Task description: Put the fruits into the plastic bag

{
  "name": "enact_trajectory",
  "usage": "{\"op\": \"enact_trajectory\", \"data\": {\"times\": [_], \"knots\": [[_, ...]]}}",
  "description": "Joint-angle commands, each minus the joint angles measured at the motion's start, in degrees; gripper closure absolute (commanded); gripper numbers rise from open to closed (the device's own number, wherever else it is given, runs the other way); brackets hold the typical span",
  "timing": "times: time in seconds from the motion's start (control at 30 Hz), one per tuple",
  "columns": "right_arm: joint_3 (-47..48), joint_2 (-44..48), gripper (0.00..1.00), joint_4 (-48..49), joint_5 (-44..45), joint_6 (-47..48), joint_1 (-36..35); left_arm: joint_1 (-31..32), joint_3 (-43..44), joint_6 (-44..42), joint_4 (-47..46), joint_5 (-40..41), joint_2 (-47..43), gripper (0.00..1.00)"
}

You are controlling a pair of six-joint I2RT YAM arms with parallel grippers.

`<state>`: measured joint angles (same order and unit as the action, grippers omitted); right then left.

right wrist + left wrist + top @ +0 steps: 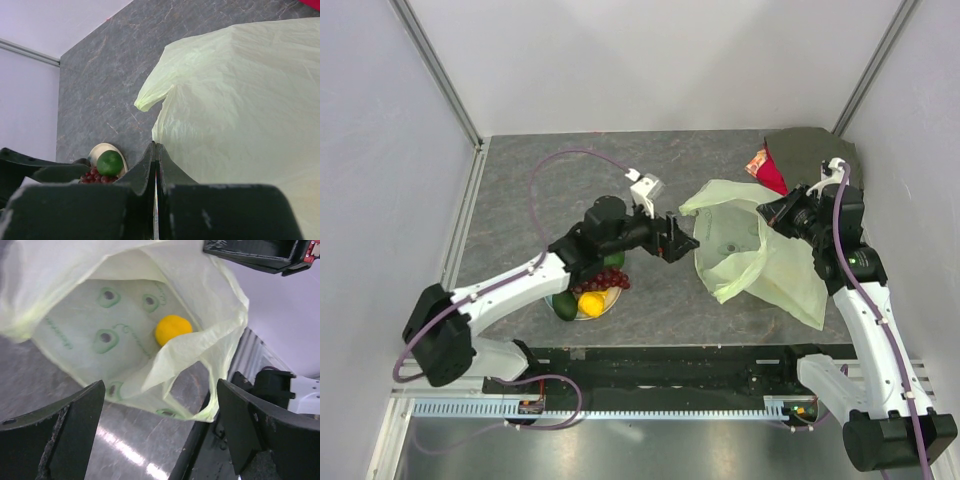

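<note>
The pale green plastic bag (760, 265) lies right of centre with its mouth lifted open toward the left. My right gripper (772, 212) is shut on the bag's far rim; in the right wrist view its jaws (156, 146) press together against the film (240, 100). My left gripper (678, 240) is open and empty at the bag mouth (160, 390). An orange (173, 330) rests inside the bag. On the pale plate (582, 315) sit a lemon (590, 303), a grape bunch (606, 280) and green avocados (563, 305), one of them visible in the right wrist view (110, 163).
A dark grey-green mat and a red snack packet lie at the back right corner behind the bag. Pale walls close in the table on three sides. The left arm's purple cable (560, 165) loops over the back left.
</note>
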<state>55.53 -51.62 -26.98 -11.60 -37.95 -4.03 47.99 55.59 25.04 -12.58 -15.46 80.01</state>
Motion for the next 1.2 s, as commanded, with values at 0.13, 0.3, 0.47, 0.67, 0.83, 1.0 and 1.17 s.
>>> {"op": "enact_trajectory", "data": {"times": [0.13, 0.3, 0.47, 0.67, 0.83, 1.0, 1.17], "knots": [[-0.77, 1.25, 1.00, 1.32, -0.18, -0.28, -0.19, -13.86, -6.71, -0.45, 21.01, 14.06, -12.23, 0.01], [-1.30, 2.22, 1.00, 1.06, -0.27, -0.54, -0.19, -22.22, -10.16, 0.98, 32.86, 27.91, -21.20, 0.01], [-1.47, 2.22, 1.00, 0.88, -0.71, -0.63, -0.27, -31.96, -11.12, 1.85, 41.57, 31.19, -22.17, 0.01], [-1.39, 2.22, 1.00, 0.97, -0.71, -0.72, -0.19, -39.54, -14.19, 2.82, 41.93, 25.59, -21.74, 0.01], [-1.39, 2.22, 1.00, 0.97, -0.80, -0.72, -0.10, -40.25, -15.51, 3.09, 39.04, 20.47, -17.53, 0.01], [-1.39, 2.31, 1.00, 0.97, -0.71, -0.63, -0.19, -41.57, -16.48, 2.83, 37.28, 20.47, -14.45, 0.02], [-1.47, 2.31, 1.00, 0.97, -0.71, -0.63, -0.19, -42.27, -16.75, 2.03, 35.70, 18.98, -11.63, 0.08]]}}
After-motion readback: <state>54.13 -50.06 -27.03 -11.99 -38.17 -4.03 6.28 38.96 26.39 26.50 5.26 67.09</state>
